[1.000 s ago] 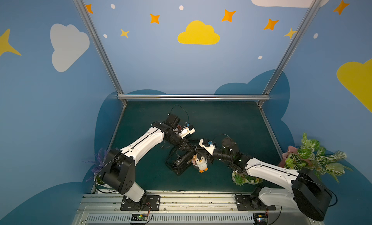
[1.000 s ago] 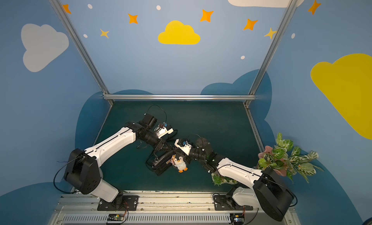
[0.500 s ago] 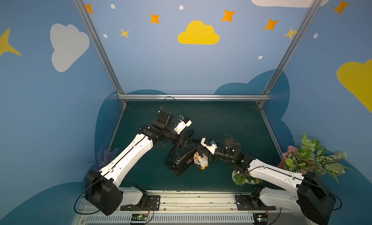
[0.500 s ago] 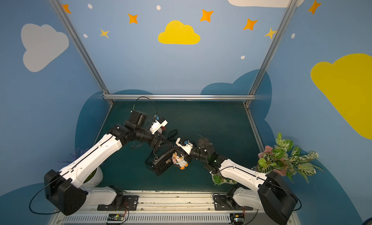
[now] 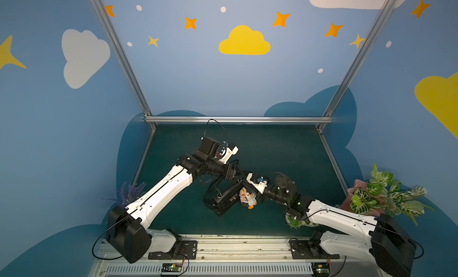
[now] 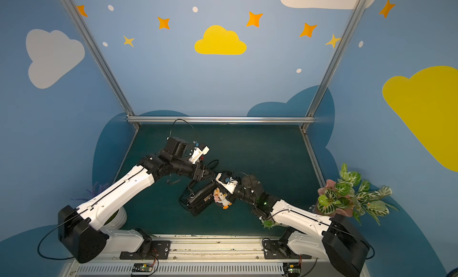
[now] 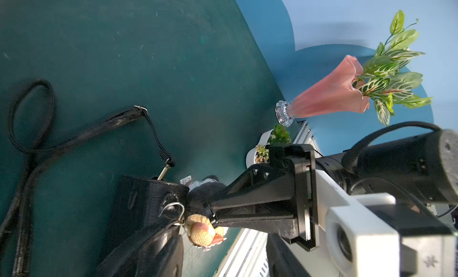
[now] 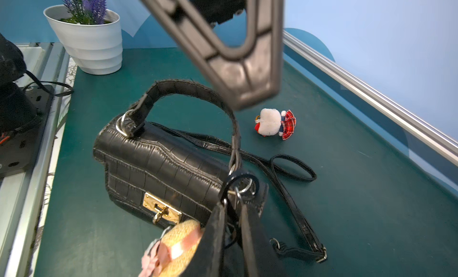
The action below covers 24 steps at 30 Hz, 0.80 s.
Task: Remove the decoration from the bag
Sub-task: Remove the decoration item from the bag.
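The black crocodile bag (image 5: 224, 200) (image 6: 200, 198) (image 8: 158, 164) lies on the green mat, its top handle (image 8: 188, 88) arching up. The decoration (image 5: 247, 198) (image 6: 221, 197), a white penguin and a straw-hatted doll (image 8: 178, 246) (image 7: 202, 232), hangs at the bag's right end. My right gripper (image 8: 233, 203) (image 7: 210, 212) (image 5: 244, 187) is shut on the decoration's black ring (image 8: 239, 186), which is hooked to the handle's metal ring. My left gripper (image 7: 223, 251) (image 5: 241, 176) (image 6: 213, 176) hovers open just above the handle, holding nothing.
The bag's long strap (image 8: 285, 169) (image 7: 29, 129) loops over the mat behind it. A small plush in a red plaid skirt (image 8: 275, 124) lies loose beyond. Around stand a lavender pot (image 8: 86, 37), a pink vase of leaves (image 7: 329, 94) (image 5: 359, 194) and a small succulent pot (image 5: 295, 221).
The left arm has changed pose, its shoulder swinging out and its wrist lifting, while its fingertips stay by the bag's handle. The right gripper and the decoration have barely moved.
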### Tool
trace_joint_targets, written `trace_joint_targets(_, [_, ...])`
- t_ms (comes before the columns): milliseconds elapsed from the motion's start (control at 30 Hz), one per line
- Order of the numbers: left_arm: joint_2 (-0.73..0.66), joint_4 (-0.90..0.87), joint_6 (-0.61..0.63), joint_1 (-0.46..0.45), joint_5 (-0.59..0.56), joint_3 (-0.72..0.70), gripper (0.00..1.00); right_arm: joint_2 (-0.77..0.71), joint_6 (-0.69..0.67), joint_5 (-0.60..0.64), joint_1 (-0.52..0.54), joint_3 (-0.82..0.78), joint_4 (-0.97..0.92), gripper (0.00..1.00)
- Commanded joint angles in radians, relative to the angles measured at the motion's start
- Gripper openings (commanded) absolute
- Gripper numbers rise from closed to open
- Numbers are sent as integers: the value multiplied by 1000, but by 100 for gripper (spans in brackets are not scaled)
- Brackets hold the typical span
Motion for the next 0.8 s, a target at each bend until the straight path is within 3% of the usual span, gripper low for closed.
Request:
trace_joint_targets(0, [19,28,-49,-12,-13,14,53,-35,-12,59,12,-13,39,18])
trace_joint_targets(167, [53,58,-77,-23,-1,14,41,-54,-39,83,20,-22,39,18])
trace_joint_targets(433, [103,86,-97,-44,20,21,35,-50,-61,108,32,-19,35,19])
trace_joint_targets(767, [133,54,-74,-65,17,39,16,-37,-73,131,40,-11,32,19])
